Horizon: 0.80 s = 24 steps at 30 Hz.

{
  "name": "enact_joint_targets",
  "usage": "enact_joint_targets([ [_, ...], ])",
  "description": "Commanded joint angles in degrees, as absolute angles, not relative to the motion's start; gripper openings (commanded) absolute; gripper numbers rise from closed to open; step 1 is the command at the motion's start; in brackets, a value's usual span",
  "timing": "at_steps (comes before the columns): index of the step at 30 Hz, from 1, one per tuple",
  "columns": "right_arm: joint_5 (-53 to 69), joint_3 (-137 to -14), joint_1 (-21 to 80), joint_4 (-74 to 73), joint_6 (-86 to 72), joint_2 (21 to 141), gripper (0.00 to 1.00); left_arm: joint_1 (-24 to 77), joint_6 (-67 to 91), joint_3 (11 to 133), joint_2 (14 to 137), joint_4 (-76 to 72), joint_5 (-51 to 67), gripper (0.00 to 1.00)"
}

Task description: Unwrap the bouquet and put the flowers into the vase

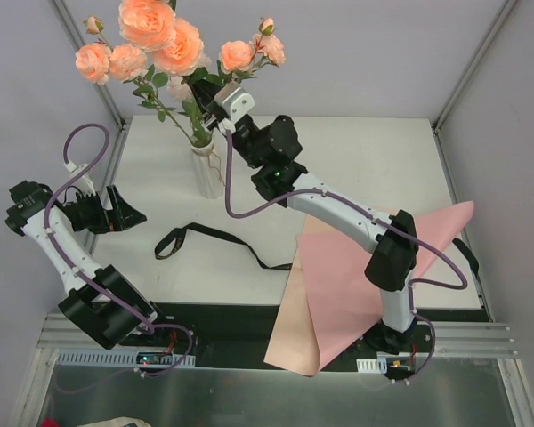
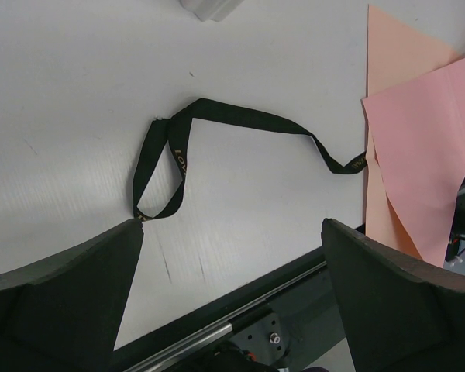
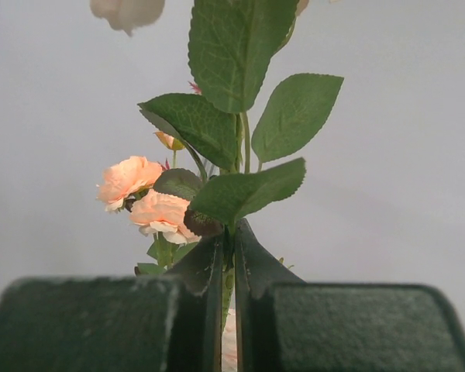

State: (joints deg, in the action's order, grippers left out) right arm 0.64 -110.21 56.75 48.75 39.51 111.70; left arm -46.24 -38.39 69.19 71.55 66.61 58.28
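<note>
Your right gripper [image 3: 229, 236] pinches a stem of the flowers [image 1: 160, 40] just above the vase [image 1: 206, 173]. Your left gripper [image 2: 232, 225] gapes wide, empty.

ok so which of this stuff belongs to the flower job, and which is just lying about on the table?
Job in hand:
flowers, stems down in the vase
vase, upright at the back of the table
right pincer, shut on a stem

Lying about:
black ribbon, loose on the table
pink paper, spread flat at the near right
peach sheet, under the pink one
</note>
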Motion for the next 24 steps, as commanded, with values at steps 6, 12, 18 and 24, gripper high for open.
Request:
enact_joint_targets([
  [6, -3.86, -113.56, 55.02, 52.99, 37.97, 116.18, 0.0, -46.76, -40.52, 69.79, 71.37, 66.71, 60.2, 0.99],
  [12, -5.1, -113.29, 54.23, 53.44, 36.48, 118.12, 0.01, -46.76, -40.6, 69.08, 71.19, 66.1, 60.03, 0.99],
  [18, -6.06, -111.54, 53.96, 51.86, 33.58, 119.0, 0.01, -46.76, -40.43, 69.26, 71.72, 66.01, 60.21, 0.99],
  [24, -6.94, -106.27, 53.96, 47.65, 26.65, 117.34, 0.09, -46.85, -40.43, 68.38, 70.49, 65.74, 59.77, 0.99],
])
